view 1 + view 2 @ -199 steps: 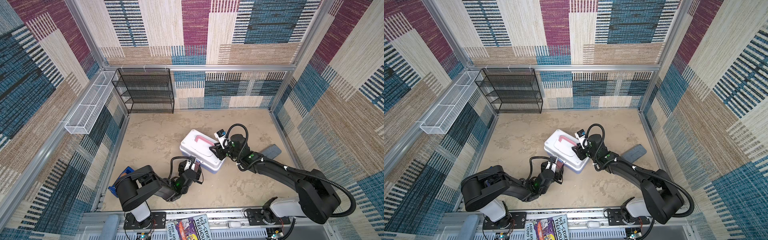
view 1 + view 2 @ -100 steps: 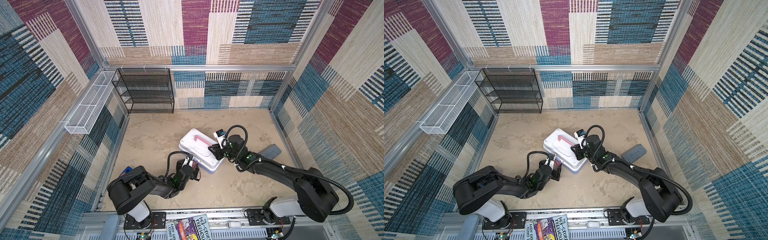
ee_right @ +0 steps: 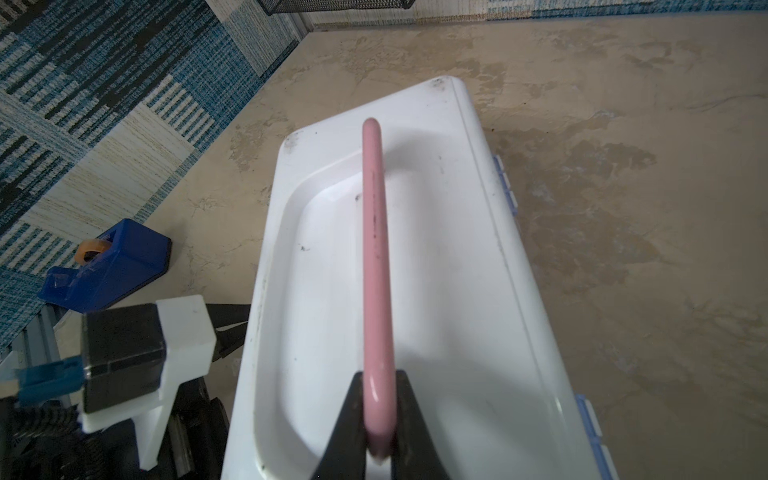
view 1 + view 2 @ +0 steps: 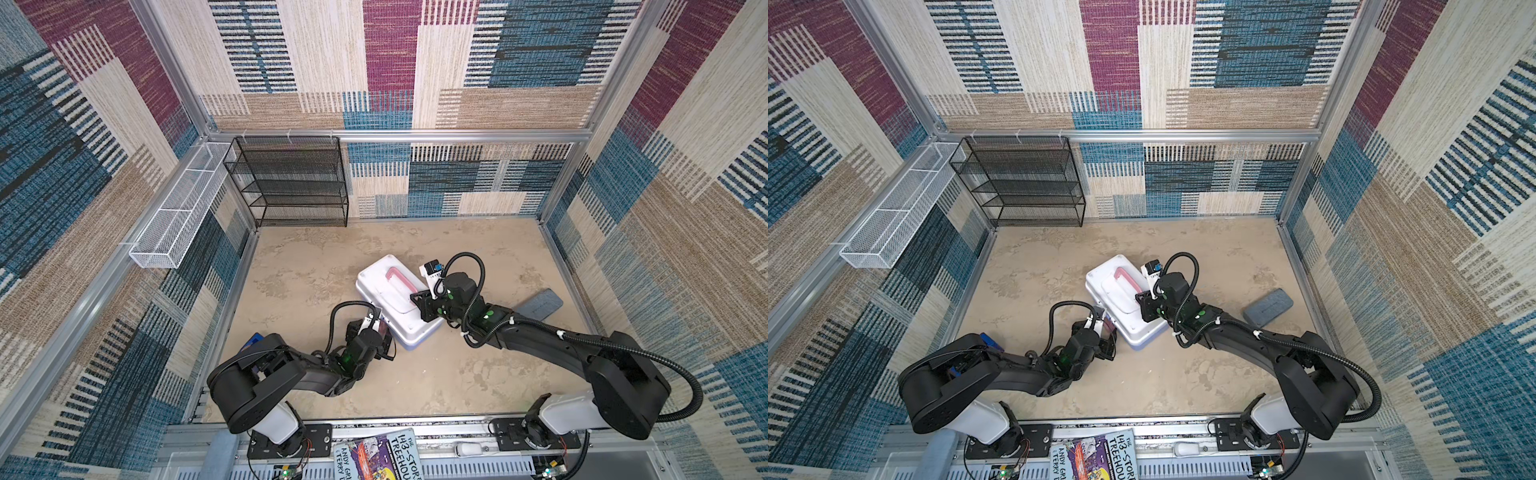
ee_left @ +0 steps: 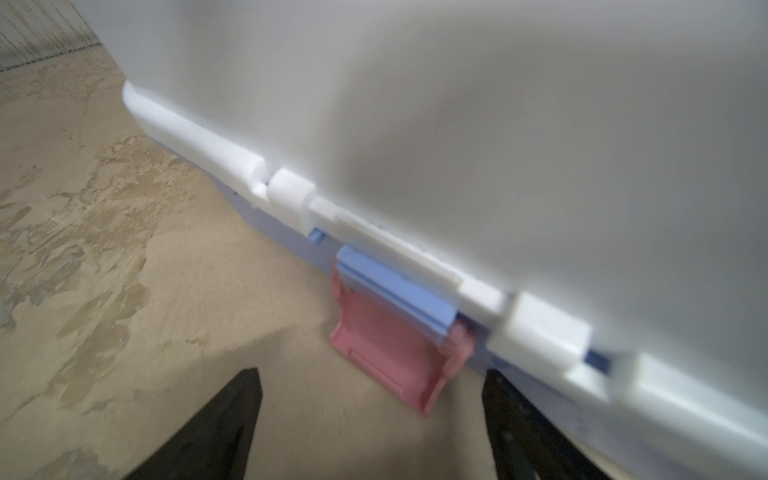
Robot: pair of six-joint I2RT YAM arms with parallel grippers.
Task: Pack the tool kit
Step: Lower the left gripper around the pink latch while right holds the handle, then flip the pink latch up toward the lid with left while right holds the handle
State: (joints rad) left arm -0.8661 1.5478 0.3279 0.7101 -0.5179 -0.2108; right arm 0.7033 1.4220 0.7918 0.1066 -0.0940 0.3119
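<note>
**White toolbox [image 4: 376, 291]: one grip on, one off**

It lies mid-tabletop [image 4: 311, 266], skewed, with its lid down on the light-blue base. My right gripper [image 3: 379, 384] has its jaws closed tight on one end of the pink handle [image 3: 376, 257]. My left gripper [image 5: 370, 376] stands spread wide at the front edge, gripping nothing. The pink latch [image 5: 386, 345] hangs unfastened between its tips.

Bright, even light is filling both top views. The toolbox [image 5: 498, 124] is blurring in the left wrist view; its handle [image 3: 376, 249] is glinting faintly.
</note>
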